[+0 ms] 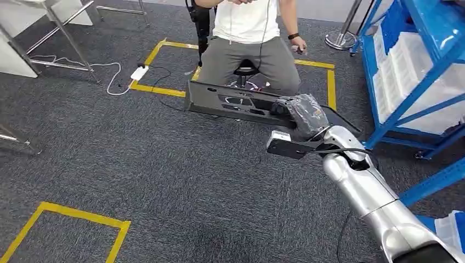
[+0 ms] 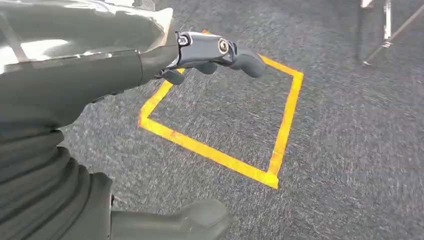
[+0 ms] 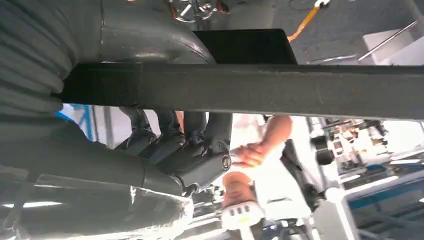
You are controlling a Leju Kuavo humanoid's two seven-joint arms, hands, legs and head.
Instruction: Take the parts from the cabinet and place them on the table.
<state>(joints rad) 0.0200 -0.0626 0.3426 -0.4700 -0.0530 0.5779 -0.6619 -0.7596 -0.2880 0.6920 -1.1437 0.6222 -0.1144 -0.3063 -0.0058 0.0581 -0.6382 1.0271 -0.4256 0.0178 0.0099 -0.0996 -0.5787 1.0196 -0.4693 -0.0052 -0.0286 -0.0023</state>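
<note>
Your right hand (image 1: 303, 114) clamped round long flat black plastic panel part (image 1: 230, 102), fingers (image 3: 175, 142) curled over its edge, part held level above dark grey carpet (image 1: 164, 181). Your left hand (image 2: 210, 52) holds nothing, fingers apart, hanging over yellow tape square (image 2: 220, 160). Seated person (image 1: 249, 33) right behind part, blue metal rack (image 1: 417, 82) off your right.

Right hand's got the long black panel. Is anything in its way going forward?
Yes. A seated person on a stool sits directly beyond the long black plastic panel that the right hand holds, close behind it. A white table is in sight off to the left.
</note>
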